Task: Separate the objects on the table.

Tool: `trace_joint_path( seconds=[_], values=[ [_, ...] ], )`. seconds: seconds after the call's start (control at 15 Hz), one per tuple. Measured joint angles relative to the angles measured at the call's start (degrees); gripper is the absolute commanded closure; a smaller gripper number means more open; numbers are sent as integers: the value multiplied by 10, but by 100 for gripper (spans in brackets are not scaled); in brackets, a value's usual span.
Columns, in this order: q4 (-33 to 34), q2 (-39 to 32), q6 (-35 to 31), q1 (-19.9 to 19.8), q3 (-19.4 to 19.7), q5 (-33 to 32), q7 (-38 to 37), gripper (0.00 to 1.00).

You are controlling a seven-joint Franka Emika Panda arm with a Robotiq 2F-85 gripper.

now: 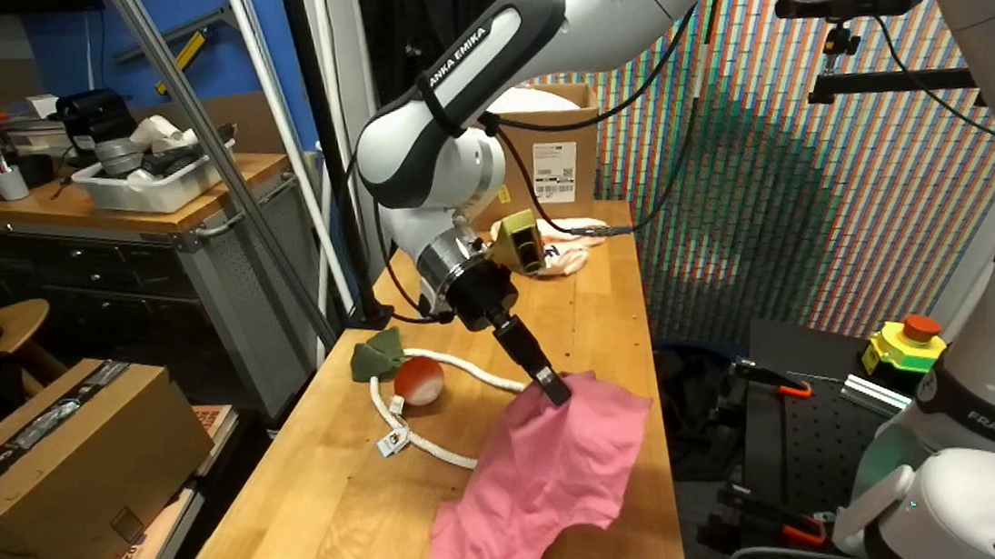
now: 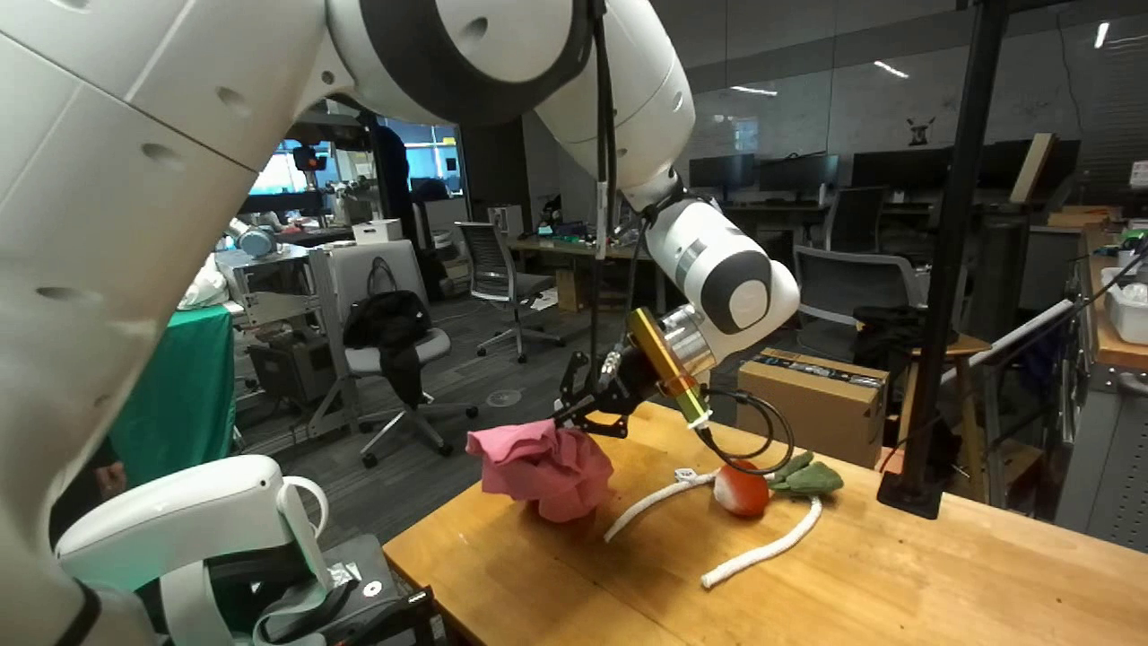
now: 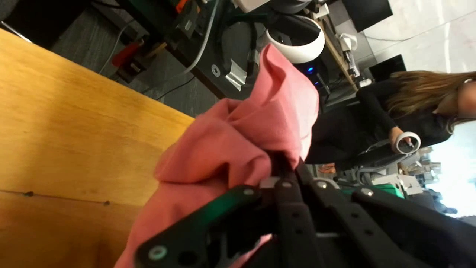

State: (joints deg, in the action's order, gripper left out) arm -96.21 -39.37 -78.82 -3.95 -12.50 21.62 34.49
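Note:
My gripper [image 1: 556, 392] is shut on the upper edge of the pink cloth [image 1: 545, 485], which hangs draped from the fingertips over the table [image 1: 301, 517]. Whether its lower edge rests on the wood I cannot tell. In the wrist view, bunched pink folds surround the fingers [image 3: 292, 182] and partly hide their tips. On the table lies a white cord [image 2: 762, 547] joined to a green piece [image 2: 807, 475], with a red-and-white item [image 2: 743, 489] beside it. The cord's ends are free near the cloth. Farther along lies the white cloth with print [image 1: 572, 249], partly hidden by the wrist.
A cardboard box [image 1: 572, 154] stands at the table's far end. Another box [image 1: 78, 475] sits low beside the table. A black post [image 2: 951, 269] rises from the table's edge. In the wrist view a person [image 3: 394, 111] is near the robot's base side.

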Motion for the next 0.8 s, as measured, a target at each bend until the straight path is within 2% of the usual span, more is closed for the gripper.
trace_joint_path(
  seconds=[0.4,0.8],
  values=[
    [1,-34,7,26,-1,24,0,99],
    [1,-41,6,30,-1,56,0,99]
  ],
)
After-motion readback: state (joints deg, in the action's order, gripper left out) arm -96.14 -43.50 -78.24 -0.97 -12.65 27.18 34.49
